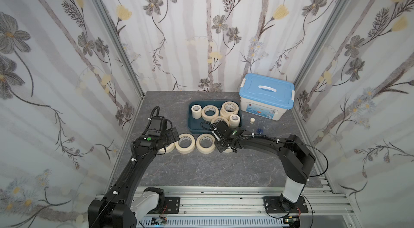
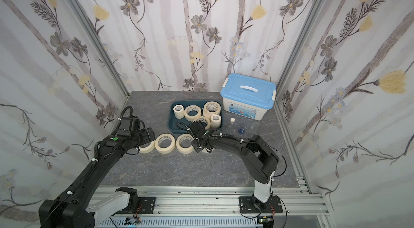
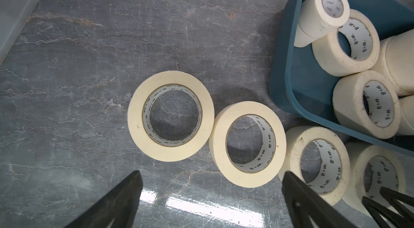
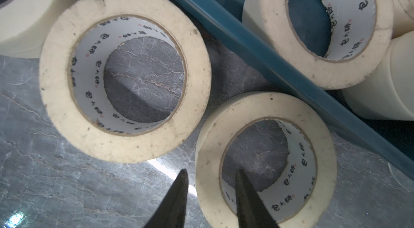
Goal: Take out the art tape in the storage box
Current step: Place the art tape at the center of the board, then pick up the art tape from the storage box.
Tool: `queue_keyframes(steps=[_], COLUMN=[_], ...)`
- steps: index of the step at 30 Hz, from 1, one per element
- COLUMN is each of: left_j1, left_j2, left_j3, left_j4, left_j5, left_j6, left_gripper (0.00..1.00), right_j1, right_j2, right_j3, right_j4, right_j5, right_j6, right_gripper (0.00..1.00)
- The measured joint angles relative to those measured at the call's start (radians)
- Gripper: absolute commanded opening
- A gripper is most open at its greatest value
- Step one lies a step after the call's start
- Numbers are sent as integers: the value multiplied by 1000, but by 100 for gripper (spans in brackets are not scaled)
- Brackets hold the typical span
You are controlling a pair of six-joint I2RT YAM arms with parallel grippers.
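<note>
The right gripper (image 4: 211, 172) stands just outside the near rim of the box (image 1: 190, 123). It straddles the wall of a table roll (image 4: 266, 159), one finger down the core and one outside. The jaws are narrow, and a sliver of table shows between the outer finger and the wall, so the roll looks let go rather than gripped. It lies flat, hole up, beside the box's near rim.

Three more rolls (image 1: 184, 146) lie flat in a row along the same side of the box, touching or nearly so. The left gripper (image 3: 211, 172) hangs over the end of that row farthest from the box's right corner, jaws wide and holding nothing.

Inside the box are a small stack (image 1: 196, 111) at the far left corner, a big roll (image 1: 210, 112) next to it, a big stack (image 1: 229, 108) at the far right, a small stack (image 1: 234, 119) in front of that, and a big roll (image 4: 318, 25) against the near rim. All sit hole up, axes upright.

That near-rim roll lies just across the rim from the right gripper, so the right arm is much the nearer. It probably needs a lift over the rim, then one finger down the core. The task looks roughly a third done.

A lidded tub (image 1: 266, 99) stands beyond the box's right side, and what it holds cannot be seen.
</note>
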Motion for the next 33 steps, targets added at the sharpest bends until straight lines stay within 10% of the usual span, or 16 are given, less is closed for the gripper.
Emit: queue_keyframes(steps=[33], left_j1=[-82], left_j2=[237], left_j3=[284], left_j4=[-61], left_j5=[193], left_j6=[-31], left_gripper=[100], right_j1=[-150], right_j2=[-332], right_j3=[-61], right_j4=[-79], right_j5=[-98], right_j6=[50], right_gripper=[72])
